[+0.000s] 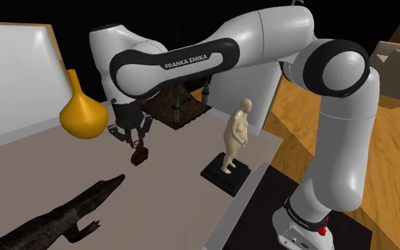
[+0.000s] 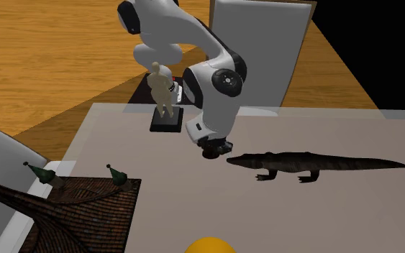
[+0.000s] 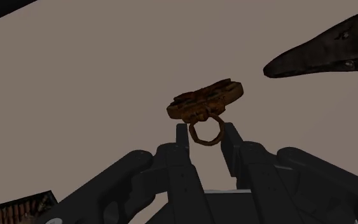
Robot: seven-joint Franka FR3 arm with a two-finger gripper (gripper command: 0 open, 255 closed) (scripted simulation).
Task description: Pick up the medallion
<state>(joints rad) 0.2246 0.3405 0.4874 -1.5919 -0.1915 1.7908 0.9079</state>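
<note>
The medallion (image 3: 206,100) is a brown, flower-like disc with a small ring on its near side. In the wrist view my gripper (image 3: 206,130) has its two black fingers shut on that ring, and the disc sticks out beyond the tips. In the shoulder view the medallion (image 1: 141,155) hangs under the gripper (image 1: 137,144) over the grey table (image 1: 42,170). Whether it touches the surface I cannot tell. In the second exterior view the hand (image 2: 214,149) points down at the table, with the arm's last link in front of the fingers.
A dark crocodile figure (image 1: 56,216) (image 2: 316,164) lies close to the gripper, its snout (image 3: 327,51) near the medallion. A tan statuette on a black base (image 1: 235,135) (image 2: 162,90) stands near the table edge. A yellow vase (image 1: 83,113) and a dark roofed model (image 2: 64,208) stand behind.
</note>
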